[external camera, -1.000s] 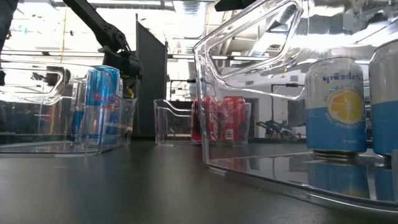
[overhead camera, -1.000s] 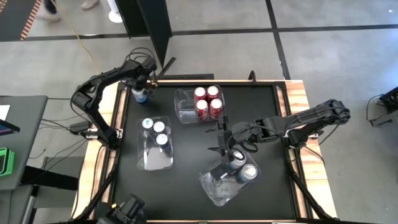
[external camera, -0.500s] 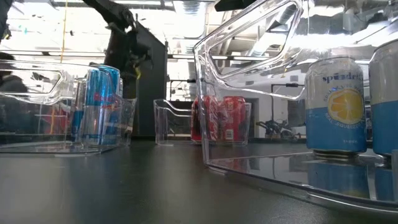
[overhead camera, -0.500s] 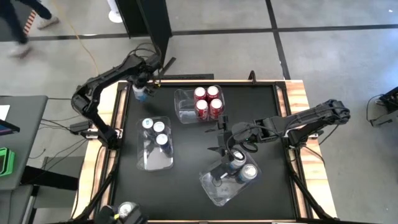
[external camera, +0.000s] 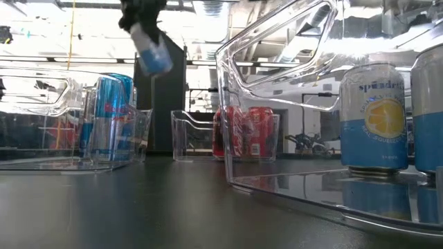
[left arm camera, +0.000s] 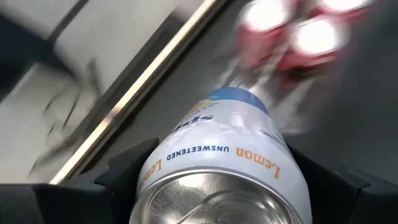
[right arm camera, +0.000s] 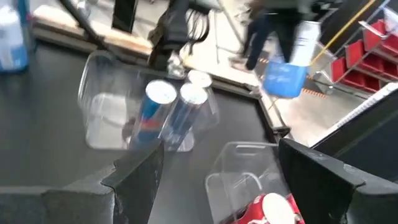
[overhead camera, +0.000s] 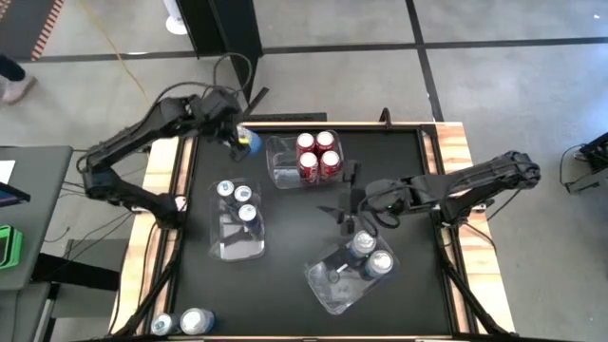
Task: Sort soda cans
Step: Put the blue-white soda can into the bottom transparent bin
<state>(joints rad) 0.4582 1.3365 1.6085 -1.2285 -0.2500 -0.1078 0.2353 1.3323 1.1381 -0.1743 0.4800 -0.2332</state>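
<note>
We see the left gripper [overhead camera: 239,141] up in the upper left of the high view, off the table [overhead camera: 285,237], clamped on a light blue lemon can [overhead camera: 249,142]. In the low view that can [external camera: 151,52] hangs tilted in the air at upper left, above the left bin [external camera: 69,117]. The left wrist view fills with it [left arm camera: 227,168]: silver top toward us, dark fingers [left arm camera: 124,174] on both sides.

Four red cans [overhead camera: 316,156] stand packed in the top-centre bin [overhead camera: 280,161]. Three dark blue cans [overhead camera: 237,201] stand in the left bin [overhead camera: 237,242] at centre left. Two light blue cans [overhead camera: 370,255] stand in the tilted bin [overhead camera: 328,285] at lower centre; the low view shows one at far right [external camera: 372,117].

The right gripper [overhead camera: 348,211] sits centre right, just above that tilted bin, jaws spread wide and holding nothing; its wrist view looks between the open fingers [right arm camera: 323,171] at the blue cans [right arm camera: 171,115].

Two more cans [overhead camera: 185,323] show at the lower left edge.
</note>
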